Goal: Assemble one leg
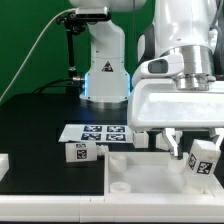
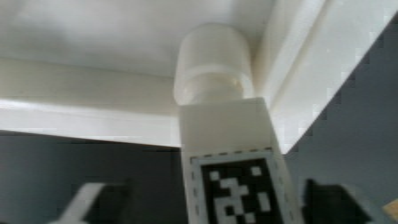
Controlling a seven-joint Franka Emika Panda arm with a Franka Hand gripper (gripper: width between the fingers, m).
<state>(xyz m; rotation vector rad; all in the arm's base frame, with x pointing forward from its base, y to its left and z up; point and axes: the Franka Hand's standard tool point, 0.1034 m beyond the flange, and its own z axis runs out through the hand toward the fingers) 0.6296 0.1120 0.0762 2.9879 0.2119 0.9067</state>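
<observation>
1 leg (image 1: 204, 160) tilted in open gripper (image 1: 193, 144), round tip at inner corner of tray (image 1: 150, 176); 2nd leg (image 1: 80, 152) beside marker board (image 1: 97, 131)

the leg (image 1: 203, 158) | white oblong block; black-and-white tag on side | tilted; narrow end in corner of white tray (image 1: 113, 172)

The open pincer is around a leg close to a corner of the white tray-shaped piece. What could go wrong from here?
1. The leg leans tilted in the open pincer in the exterior view; it may enter crooked or slip.
2. In the wrist view its round tip sits near the corner of the tray-shaped piece, and no hole shows there; pressing off target could jam it or shove the piece.
</observation>
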